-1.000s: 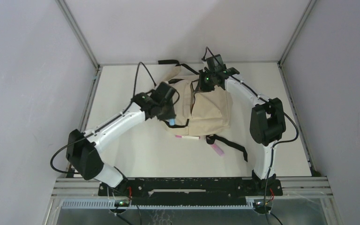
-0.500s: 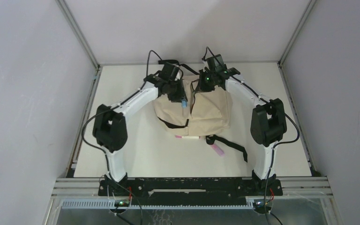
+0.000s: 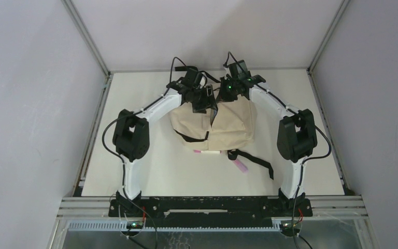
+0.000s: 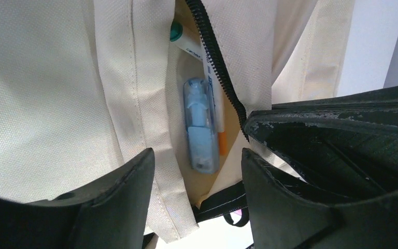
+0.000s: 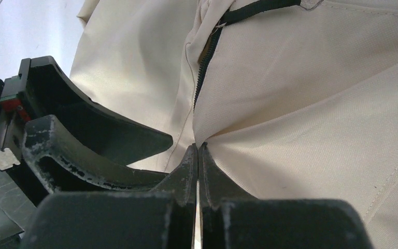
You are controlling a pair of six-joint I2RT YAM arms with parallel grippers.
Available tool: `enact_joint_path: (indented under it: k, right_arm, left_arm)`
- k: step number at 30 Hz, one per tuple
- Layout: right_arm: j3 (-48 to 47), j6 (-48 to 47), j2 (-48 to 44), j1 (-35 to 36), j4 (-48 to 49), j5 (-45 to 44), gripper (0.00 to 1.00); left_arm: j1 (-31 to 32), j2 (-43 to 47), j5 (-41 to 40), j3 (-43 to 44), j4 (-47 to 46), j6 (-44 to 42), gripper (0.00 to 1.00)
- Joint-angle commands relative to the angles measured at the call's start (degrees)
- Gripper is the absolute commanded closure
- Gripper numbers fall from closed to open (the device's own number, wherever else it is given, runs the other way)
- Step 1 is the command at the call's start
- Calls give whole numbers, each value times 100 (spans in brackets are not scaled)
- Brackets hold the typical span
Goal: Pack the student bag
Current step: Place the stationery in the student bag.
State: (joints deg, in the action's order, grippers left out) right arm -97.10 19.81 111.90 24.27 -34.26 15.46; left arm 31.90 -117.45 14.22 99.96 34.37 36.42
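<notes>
The cream student bag (image 3: pixel 230 127) lies mid-table with its zipped opening (image 4: pixel 220 67) parted. My left gripper (image 3: pixel 206 99) hovers over that opening, jaws open (image 4: pixel 197 155) and nothing between them. Just beyond its fingertips a blue marker (image 4: pixel 201 129) lies loose inside the bag, beside a green-capped white pen (image 4: pixel 186 44) and an orange-tipped one (image 4: pixel 222 142). My right gripper (image 3: pixel 223 92) is shut on the bag's fabric edge (image 5: pixel 198 148) next to the zipper, holding it up. Cream cloth (image 5: pixel 316 93) fills most of the right wrist view.
On the table in front of the bag lie a white pen with a pink cap (image 3: pixel 207 152) and a pink pen (image 3: pixel 241 165). A black strap (image 3: pixel 256 161) trails to the bag's near right. The two grippers stand close together above the bag's far end.
My left arm swung from the bag's left side to above its opening, carrying the blue marker. Its jaws then opened and the marker now lies inside the bag. The right arm stayed still.
</notes>
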Motion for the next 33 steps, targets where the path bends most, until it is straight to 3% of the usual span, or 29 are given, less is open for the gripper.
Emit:
enact_joint_path:
  k: [1,4,6,11,17,24,33]
  right_arm:
    - [-175,40,-423,108,157,213,100]
    - [-148,55,-414,113,161,179,100]
    - [-104,64,-399,111,202,172,100]
    - [-126,131,-296,113,297,261,100]
    - [-241,126,-237,139,270,252,100]
    - [-216,95,-262,135,246,230,100]
    - [-186,65,-291,97,230,229,100]
  left_arm:
    - [27,513,110,53,-243,-133,37]
    - [33,1022,-382,-206,125,-176,53]
    - [47,1514,-471,-603,146,-163,57]
    - [383,2719,-772,-1889,-45,-489,55]
    - [1167,3330,-551,-2901,-205,-1295,52]
    - [1467,2764,-348,-3355,-55,-1163,51]
    - [1175,1883,-444,-3351,-442,-685,57]
